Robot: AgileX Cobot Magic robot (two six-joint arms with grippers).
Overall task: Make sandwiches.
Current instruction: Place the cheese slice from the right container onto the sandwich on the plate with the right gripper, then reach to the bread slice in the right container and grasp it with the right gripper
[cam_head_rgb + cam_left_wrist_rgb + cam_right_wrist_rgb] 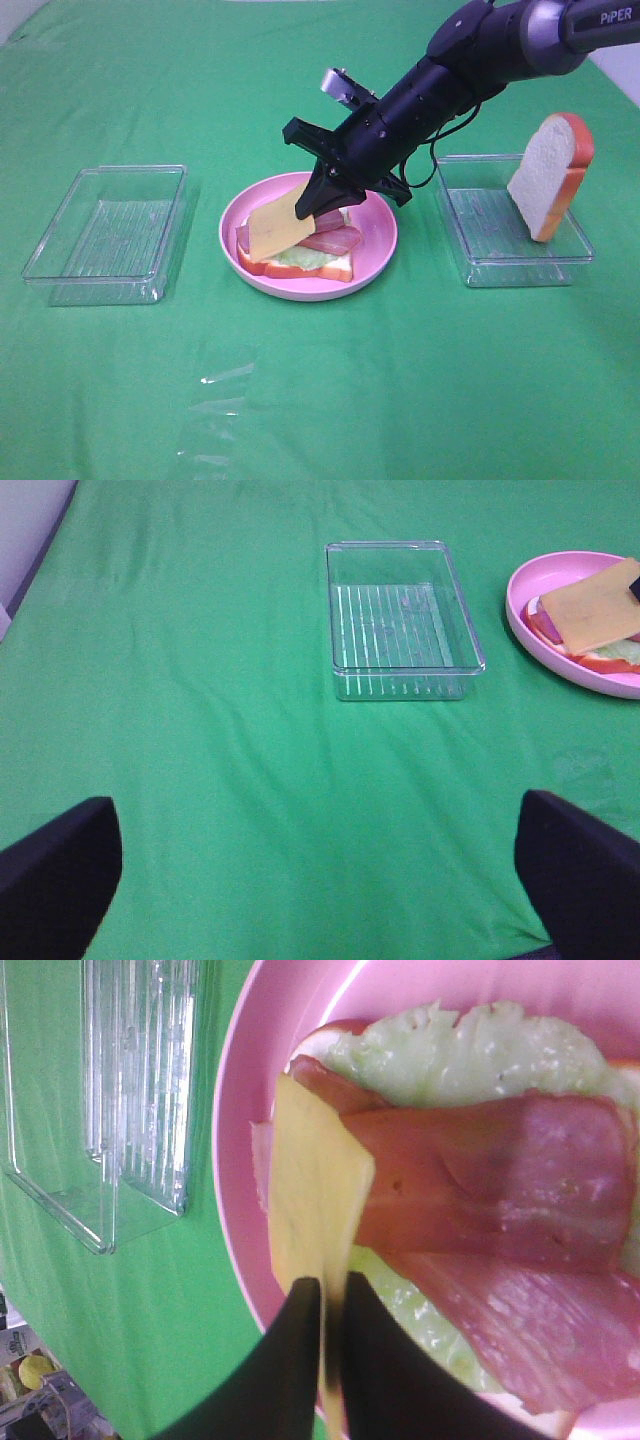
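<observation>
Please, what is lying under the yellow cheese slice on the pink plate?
Under the cheese slice lie bacon strips, then lettuce, then a bread slice on the pink plate. The right gripper pinches the cheese edge. What the cheese covers directly is the bacon.

Colours of the sandwich scene
Yellow cheese slice [278,229], reddish-pink bacon [332,240], pale green lettuce [303,258]; pink plate [377,250]; green cloth [320,400]; clear ribbed trays [108,235].

Readable text, one item: "PiPER", white letters on the dark upper link of the right arm [600,20], at about 1 o'clock in the exterior high view. Wrist views: no legible lettering; small items at one edge of the right wrist view are too blurred to read.
</observation>
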